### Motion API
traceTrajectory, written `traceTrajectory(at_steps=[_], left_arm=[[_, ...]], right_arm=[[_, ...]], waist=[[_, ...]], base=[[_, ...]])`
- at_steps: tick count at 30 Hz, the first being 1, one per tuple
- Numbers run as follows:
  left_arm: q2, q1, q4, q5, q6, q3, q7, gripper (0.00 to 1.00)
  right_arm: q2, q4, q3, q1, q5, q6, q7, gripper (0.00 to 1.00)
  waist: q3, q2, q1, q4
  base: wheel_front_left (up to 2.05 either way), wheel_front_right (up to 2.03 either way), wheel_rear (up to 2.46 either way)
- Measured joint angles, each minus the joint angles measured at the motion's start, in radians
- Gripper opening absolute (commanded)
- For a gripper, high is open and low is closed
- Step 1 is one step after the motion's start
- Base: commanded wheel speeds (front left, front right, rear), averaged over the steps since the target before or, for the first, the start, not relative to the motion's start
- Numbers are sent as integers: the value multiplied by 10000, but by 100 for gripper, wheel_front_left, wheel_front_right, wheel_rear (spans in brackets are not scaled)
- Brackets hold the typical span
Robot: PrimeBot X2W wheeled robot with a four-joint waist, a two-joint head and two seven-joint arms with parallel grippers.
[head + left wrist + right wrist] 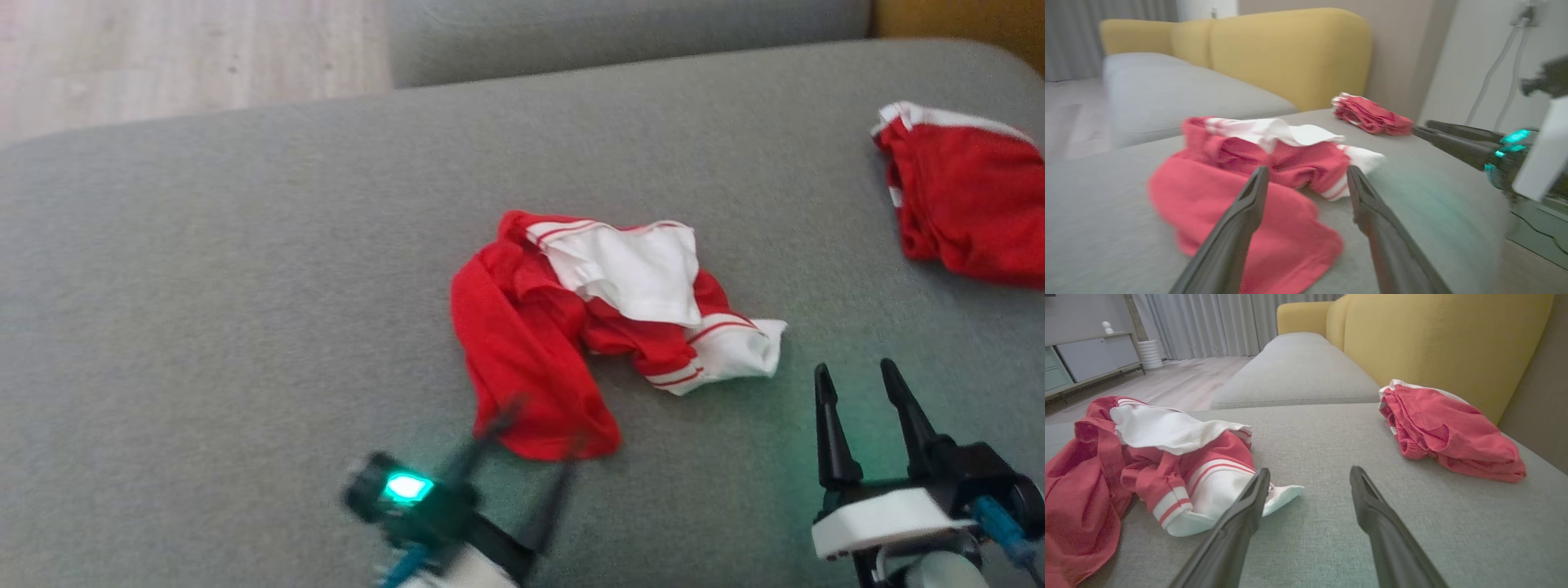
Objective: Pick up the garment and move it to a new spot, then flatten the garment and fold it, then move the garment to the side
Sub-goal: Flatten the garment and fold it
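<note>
1. The garment [588,327] is a crumpled red piece with white panels and red-striped white cuffs. It sits in a heap about mid-cushion on the grey sofa seat [204,286], not flattened or folded.
2. The left claw [1306,170] is spread wide at the heap's near red edge, fingers pointing over the fabric. It's blurry in the head view, so I can't tell if it touches the cloth, but nothing is pinched between the fingers.
3. The right claw [853,367] is spread wide too and empty. It's over bare cushion just beside the white cuff that sticks out on the heap's right.
4. A second red garment [971,204] lies in a neater pile well apart, at the far right of the seat.
5. That pile is close to the yellow backrest [1433,339].
6. Pale wood floor [163,57] shows beyond the cushion.
</note>
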State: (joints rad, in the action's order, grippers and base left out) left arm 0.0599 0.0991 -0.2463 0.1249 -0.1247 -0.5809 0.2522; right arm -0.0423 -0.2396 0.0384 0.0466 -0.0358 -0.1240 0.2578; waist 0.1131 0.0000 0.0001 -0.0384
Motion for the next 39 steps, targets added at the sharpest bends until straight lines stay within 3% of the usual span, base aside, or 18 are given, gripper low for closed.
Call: traceTrajectory(at_steps=[3,6,19,20,21,23,29,32,36,39], left_arm=[[119,616,-767,311,-33,-1363,-4,100],[230,1226,-1517,558,-77,-2075,-44,100],[278,2462,-4079,604,17,-2268,-384,100],[249,2506,-4161,606,15,-2278,-403,96],[230,2568,-4249,619,15,-2291,-435,39],[221,2721,-4405,748,17,-2261,-499,0],[186,2894,-4625,1235,13,-2182,-500,0],[194,2864,-3967,2038,10,-1923,-504,0],[146,2783,-989,4518,0,-1685,-871,0],[376,2784,1783,5699,2,-1208,-1434,0]], right_arm=[[0,0,-44,-163,-119,0,2,100],[0,6,-50,-284,-188,0,2,100],[0,46,-8,-578,-366,0,2,100],[0,46,-4,-579,-393,0,2,100],[0,46,-4,-579,-431,0,2,100],[0,40,12,-578,-451,0,2,100],[0,21,65,-577,-453,0,2,100],[0,8,119,-574,-453,0,0,100],[0,0,228,-544,-453,0,0,100],[0,-4,272,-496,-451,0,0,100]], waist=[[234,0,0,-245],[491,0,0,-502],[1122,0,0,-1319],[1120,0,0,-1326],[1106,0,-1,-1326],[1066,0,-1,-1305],[879,0,-1,-1117],[768,0,-1,-1010],[581,0,-1,-858],[436,0,-1,-745]], base=[[0,0,0],[0,0,0],[0,0,0],[0,0,0],[0,0,0],[0,0,0],[0,0,0],[0,0,0],[0,0,0],[0,0,0]])
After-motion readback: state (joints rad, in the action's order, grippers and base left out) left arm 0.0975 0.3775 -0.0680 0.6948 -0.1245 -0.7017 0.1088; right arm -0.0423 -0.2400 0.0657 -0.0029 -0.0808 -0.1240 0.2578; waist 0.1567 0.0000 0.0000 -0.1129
